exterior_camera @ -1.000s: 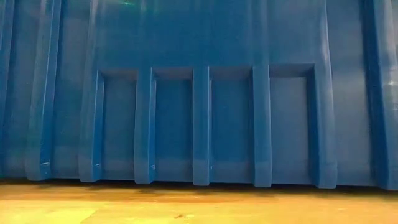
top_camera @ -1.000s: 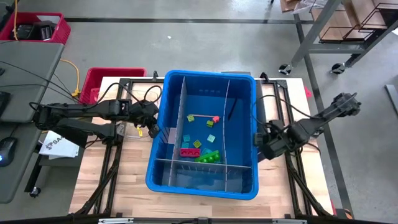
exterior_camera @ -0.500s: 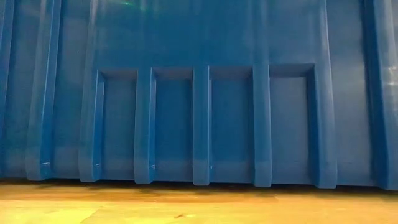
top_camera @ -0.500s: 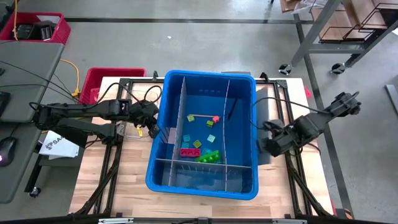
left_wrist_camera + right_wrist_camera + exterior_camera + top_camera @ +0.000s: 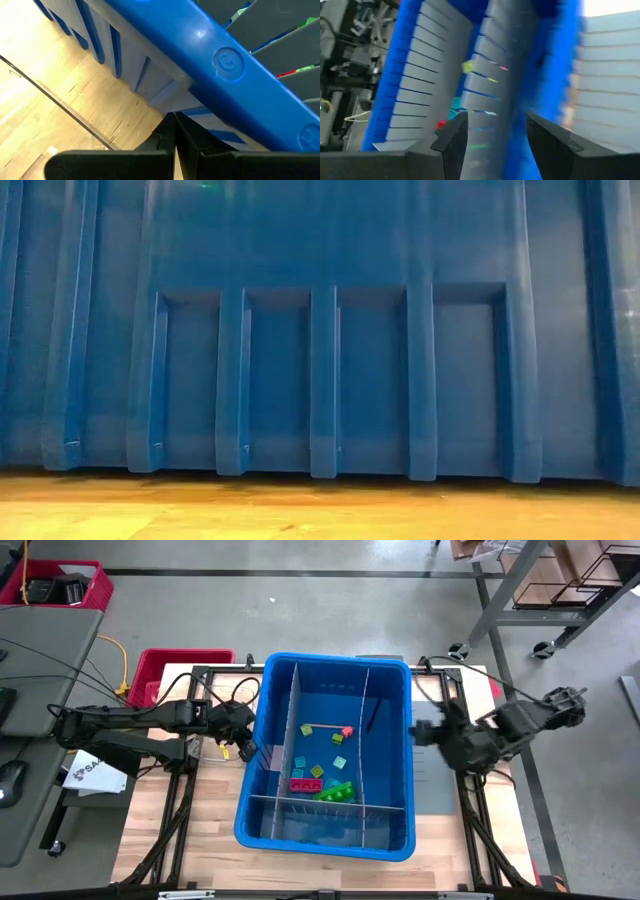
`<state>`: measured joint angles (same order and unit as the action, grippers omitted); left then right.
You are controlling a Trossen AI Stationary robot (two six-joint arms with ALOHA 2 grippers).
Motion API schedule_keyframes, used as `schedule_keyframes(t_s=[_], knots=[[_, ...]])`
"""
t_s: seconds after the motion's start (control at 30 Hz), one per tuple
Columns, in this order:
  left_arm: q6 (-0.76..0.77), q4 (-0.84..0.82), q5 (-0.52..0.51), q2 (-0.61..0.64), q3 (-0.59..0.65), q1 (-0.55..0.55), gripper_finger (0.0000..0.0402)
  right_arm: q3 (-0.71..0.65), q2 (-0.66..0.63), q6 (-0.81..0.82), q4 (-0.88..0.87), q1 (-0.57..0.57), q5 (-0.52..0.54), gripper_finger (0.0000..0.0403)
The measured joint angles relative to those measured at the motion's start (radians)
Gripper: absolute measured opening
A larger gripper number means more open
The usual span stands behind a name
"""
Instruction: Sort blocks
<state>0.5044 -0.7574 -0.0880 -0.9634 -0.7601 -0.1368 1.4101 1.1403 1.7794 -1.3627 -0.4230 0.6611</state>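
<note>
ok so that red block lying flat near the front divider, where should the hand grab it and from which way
Judging by its pose, take the red block across its two long sides, coming straight down from above. It lies flat and elongated in the blue bin, close to the front divider, so a side approach looks blocked. The open right hand, beside the bin, seems better placed.

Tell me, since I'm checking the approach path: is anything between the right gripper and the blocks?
Yes. The right gripper, fingers open, sits outside the blue bin; the bin's right wall and a grey divider separate it from the blocks in the middle compartment.
</note>
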Motion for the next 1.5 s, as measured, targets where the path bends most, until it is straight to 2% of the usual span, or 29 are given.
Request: schedule_keyframes(t_s=[0.2, 0.3, 0.5, 0.73, 1.13, 1.23, 1.33, 1.37, 1.5], knots=[[0.0, 0.0, -0.001, 0.0, 0.0, 0.0, 0.0, 0.003, 0.163, -0.34, 0.363, 0.205, -0.155, 0.0188], [0.001, 0.0, 0.0, 0.0, 0.0, 0.0, 0.0, 0.04, 0.264, -0.437, 0.42, 0.295, -0.215, 0.0188], [0.016, 0.0, 0.004, 0.0, 0.0, 0.0, 0.0, 0.177, 0.459, -0.504, 0.289, 0.421, -0.28, 0.0188], [0.016, -0.001, 0.005, 0.0, 0.0, 0.0, 0.0, 0.323, 0.654, -0.531, 0.061, 0.469, -0.29, 0.0188], [-0.027, -0.001, 0.008, 0.0, 0.0, 0.0, 0.0, 0.334, 0.831, -0.551, 0.005, 0.466, -0.402, 0.0185], [-0.028, 0.0, 0.007, 0.0, 0.0, 0.0, 0.0, 0.335, 0.836, -0.587, -0.012, 0.462, -0.401, 0.0145], [-0.035, 0.0, 0.007, 0.0, 0.0, 0.0, 0.0, 0.335, 0.835, -0.622, -0.01, 0.458, -0.403, 0.0042], [-0.041, -0.001, 0.007, 0.0, 0.0, 0.0, 0.0, 0.336, 0.833, -0.633, -0.008, 0.454, -0.399, 0.0024], [-0.063, 0.001, 0.007, 0.0, 0.0, 0.0, 0.0, 0.417, 0.835, -0.641, -0.078, 0.442, -0.366, 0.0007]])
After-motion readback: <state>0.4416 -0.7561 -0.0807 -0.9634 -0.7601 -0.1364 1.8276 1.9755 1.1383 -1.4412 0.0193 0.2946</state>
